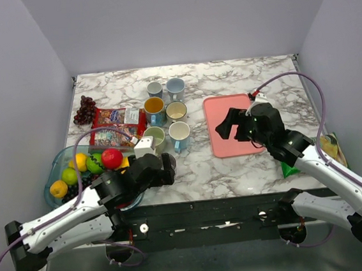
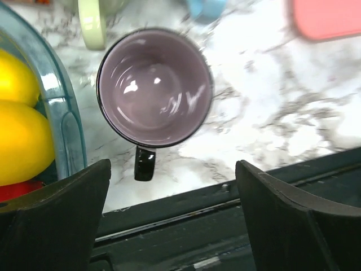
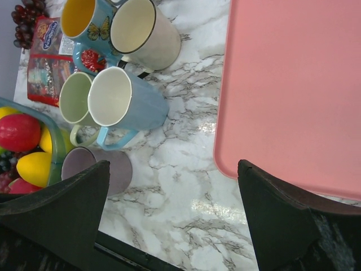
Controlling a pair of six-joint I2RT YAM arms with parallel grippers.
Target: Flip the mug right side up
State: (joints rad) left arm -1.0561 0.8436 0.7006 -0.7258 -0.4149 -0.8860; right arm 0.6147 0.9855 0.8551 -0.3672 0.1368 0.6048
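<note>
The mug (image 2: 155, 87) stands with its mouth up and its base on the marble table (image 2: 271, 96), so its long axis runs vertical. Its short black handle (image 2: 144, 164) points toward the near edge of the table. The left wrist camera looks straight down into it. The inside is glossy lavender with a few bright reflections, the rim is thin and dark, and nothing lies at the bottom. From the right wrist camera the outer wall reads as a matching dull mauve.

It sits close to the table's near edge, just beside the blue glass fruit bowl (image 2: 59, 113) that holds the lemons (image 2: 17, 141). A pale green mug (image 2: 93, 22) stands just beyond it.

The left gripper (image 2: 173, 162) hangs over the mug with its fingers spread wide – wider than the mug itself – and grips nothing.

The right gripper (image 3: 173, 164) hovers well apart from the mug, above the pink tray (image 3: 293, 84). Its fingers are likewise spread wide and hold nothing. A light blue mug (image 3: 135, 104) stands upright in its view, among other mugs.
</note>
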